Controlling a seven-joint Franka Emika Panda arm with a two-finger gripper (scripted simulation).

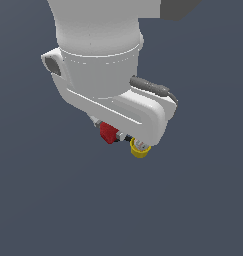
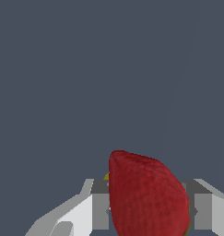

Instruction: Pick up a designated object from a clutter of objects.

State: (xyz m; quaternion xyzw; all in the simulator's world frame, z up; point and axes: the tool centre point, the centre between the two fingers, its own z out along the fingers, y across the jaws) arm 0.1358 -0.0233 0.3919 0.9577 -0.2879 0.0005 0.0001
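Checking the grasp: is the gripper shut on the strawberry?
Yes, shut on it: in the wrist view the strawberry sits between both fingers of the gripper.

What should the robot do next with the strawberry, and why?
Probably lift it a little, straight up. The wrist view shows the strawberry sitting between the gripper fingers, which look closed on it, with the yellow cup right beside it.

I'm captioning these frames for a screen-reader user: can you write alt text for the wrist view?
A red strawberry fills the space between the two grey fingers of the gripper, which close on it from both sides. Behind it is only plain dark blue-grey background, with a sliver of yellow at the berry's edge.
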